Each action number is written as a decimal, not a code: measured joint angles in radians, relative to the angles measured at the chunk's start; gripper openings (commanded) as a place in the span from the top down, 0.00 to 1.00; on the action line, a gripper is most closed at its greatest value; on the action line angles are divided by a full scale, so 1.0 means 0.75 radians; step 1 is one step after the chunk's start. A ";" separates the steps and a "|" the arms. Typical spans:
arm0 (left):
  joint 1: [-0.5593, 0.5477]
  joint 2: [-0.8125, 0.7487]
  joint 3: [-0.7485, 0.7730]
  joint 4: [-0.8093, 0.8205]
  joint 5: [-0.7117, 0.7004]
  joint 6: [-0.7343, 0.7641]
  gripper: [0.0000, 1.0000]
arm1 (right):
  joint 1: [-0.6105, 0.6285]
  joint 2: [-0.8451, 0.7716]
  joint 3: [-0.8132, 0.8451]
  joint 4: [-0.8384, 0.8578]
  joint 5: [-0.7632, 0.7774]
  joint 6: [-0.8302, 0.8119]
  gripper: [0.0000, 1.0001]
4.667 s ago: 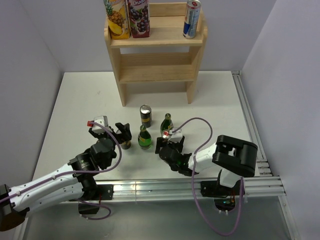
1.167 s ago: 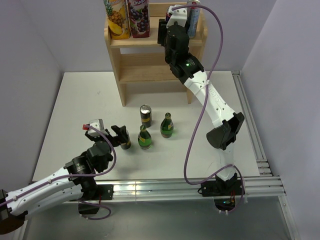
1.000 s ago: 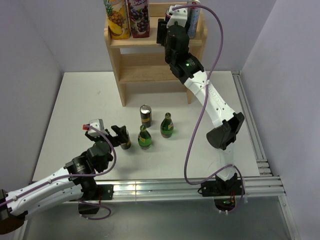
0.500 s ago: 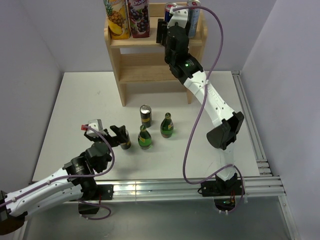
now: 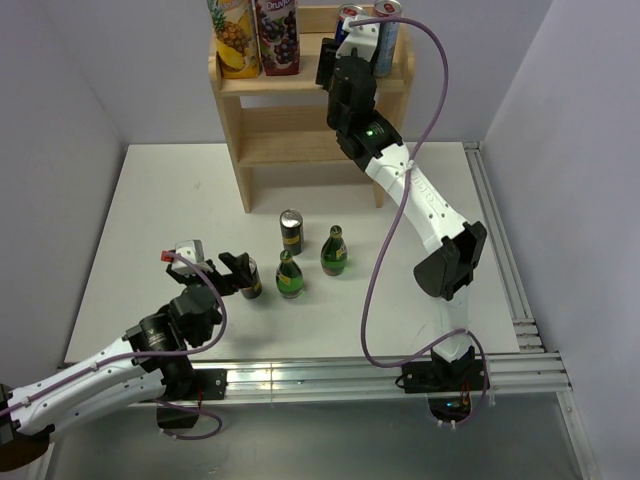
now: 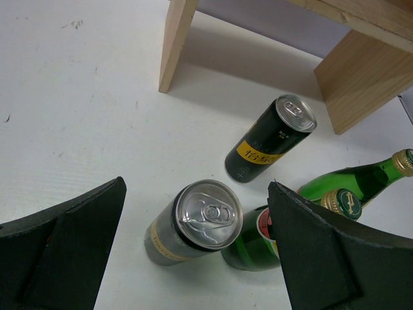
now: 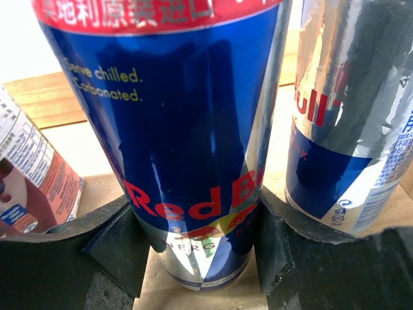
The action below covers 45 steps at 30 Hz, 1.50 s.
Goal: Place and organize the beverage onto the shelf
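Note:
The wooden shelf [image 5: 290,85] stands at the back of the table. On its top tier my right gripper [image 5: 345,38] [image 7: 193,239] is shut on a blue Red Bull can [image 7: 187,142] [image 5: 348,13], which stands upright with both pads pressed to its sides. A second Red Bull can [image 7: 348,116] [image 5: 386,35] stands just to its right. My left gripper [image 5: 240,274] [image 6: 197,190] hangs open low over the table, its fingers either side of a dark can with a gold band [image 6: 197,223] [image 5: 250,282], apart from it.
Two juice cartons [image 5: 252,35] fill the top tier's left end. On the table stand a black can [image 5: 290,231] [image 6: 274,135] and two green bottles [image 5: 289,275] [image 5: 334,252], close to the left gripper. The lower tiers hold nothing visible.
The right gripper's jaws have risen from low over the table to the top tier and closed onto the Red Bull can. The left gripper has stayed open, barely moving.

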 measured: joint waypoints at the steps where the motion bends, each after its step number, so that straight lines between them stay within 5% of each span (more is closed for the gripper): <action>1: 0.000 -0.003 0.000 -0.002 0.000 -0.001 0.01 | 0.000 0.006 0.006 0.005 0.005 -0.005 0.84; 5: 0.000 -0.011 0.000 -0.016 0.000 -0.001 0.01 | 0.000 0.021 0.010 0.042 0.024 -0.033 0.71; 8: 0.000 -0.015 0.000 -0.017 0.000 -0.001 0.01 | 0.000 0.034 0.010 0.074 0.044 -0.052 0.38; 12: 0.000 -0.014 0.000 -0.021 0.000 -0.001 0.01 | 0.000 0.045 0.006 0.090 0.065 -0.068 0.19; 22: 0.000 -0.015 0.000 -0.025 0.000 0.000 0.01 | 0.003 0.026 -0.053 0.144 0.061 -0.104 0.12; 45: 0.000 -0.016 0.005 -0.027 -0.001 -0.001 0.01 | 0.050 -0.396 -0.644 0.202 0.083 0.068 0.11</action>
